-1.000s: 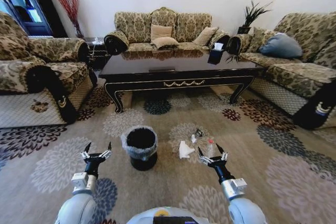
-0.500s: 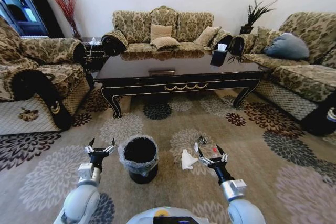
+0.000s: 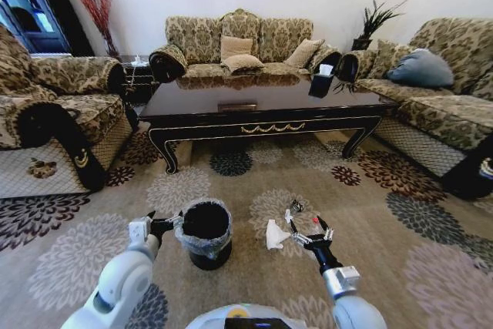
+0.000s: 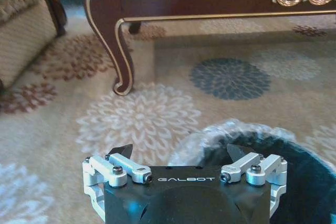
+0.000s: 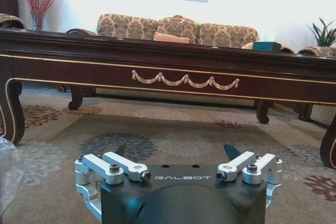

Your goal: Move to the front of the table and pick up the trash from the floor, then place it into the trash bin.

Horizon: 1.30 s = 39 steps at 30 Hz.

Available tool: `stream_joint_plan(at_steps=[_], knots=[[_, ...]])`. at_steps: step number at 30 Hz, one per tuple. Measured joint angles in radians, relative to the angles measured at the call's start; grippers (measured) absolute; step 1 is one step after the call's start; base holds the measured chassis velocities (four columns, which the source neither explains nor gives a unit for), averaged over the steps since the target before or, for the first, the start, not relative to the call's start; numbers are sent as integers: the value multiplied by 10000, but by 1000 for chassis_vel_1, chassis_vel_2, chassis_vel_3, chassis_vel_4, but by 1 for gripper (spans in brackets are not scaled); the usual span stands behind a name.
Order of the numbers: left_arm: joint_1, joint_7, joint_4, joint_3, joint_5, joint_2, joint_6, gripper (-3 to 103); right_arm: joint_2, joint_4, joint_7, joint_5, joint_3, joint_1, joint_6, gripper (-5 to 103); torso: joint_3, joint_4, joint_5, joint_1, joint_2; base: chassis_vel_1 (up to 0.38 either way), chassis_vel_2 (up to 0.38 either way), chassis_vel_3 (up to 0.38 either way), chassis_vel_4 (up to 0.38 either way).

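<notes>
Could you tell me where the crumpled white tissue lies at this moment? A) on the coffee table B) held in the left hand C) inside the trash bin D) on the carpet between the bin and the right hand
D: the tissue lies on the carpet, between the trash bin and the open right hand.

"GALBOT" on both grippers' housings [image 4: 186, 179] [image 5: 182, 177]
</notes>
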Motion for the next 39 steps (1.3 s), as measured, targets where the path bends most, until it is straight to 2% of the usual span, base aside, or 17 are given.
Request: stream_joint_plan(at_steps=[3,7,11,15,16,19,22,23,26,34,39], knots=[[-260,-706,195,241,-1117,159,8,100,64,-36,5,-59,10,-35,41,100,0,2,0,0,0,0,0,0,0],[-429,-1011,565,447,-1508,244,-16,100,101,-75,19,-88,0,-36,50,100,0,3,0,0,0,0,0,0,0],[-841,-1685,1048,741,-2662,276,-62,100,125,-115,55,-105,-21,-5,51,100,0,2,0,0,0,0,0,0,0],[-1091,-1963,1332,958,-3274,252,-88,100,123,-141,73,-104,-23,8,52,100,0,1,0,0,0,0,0,0,0],[-1166,-2053,1443,1048,-3446,249,-98,103,118,-153,82,-103,-23,24,51,100,0,2,0,0,0,0,0,0,0],[-1257,-2239,1617,1174,-3848,226,-105,101,104,-178,102,-94,-34,52,52,100,0,1,0,0,-1,0,0,0,0],[-1288,-2719,1858,1193,-4661,113,-116,99,45,-264,131,-71,-146,151,50,100,0,0,-1,0,0,0,0,0,0],[-1288,-2719,1858,1193,-4661,113,-116,99,45,-264,131,-71,-146,151,50,100,0,0,-1,0,0,0,0,0,0],[-1220,-3206,2043,1012,-5334,-6,-131,98,-61,-439,163,-52,-369,338,35,100,0,6,2,0,0,0,0,0,0],[-1481,-3340,2418,1043,-5610,-61,-138,98,-65,-503,174,-38,-428,390,29,100,0,1,1,0,0,0,0,0,0],[-1629,-3221,2754,1027,-5651,-174,-141,98,-132,-569,188,-2,-566,497,0,100,0,4,0,0,0,0,0,0,0]])
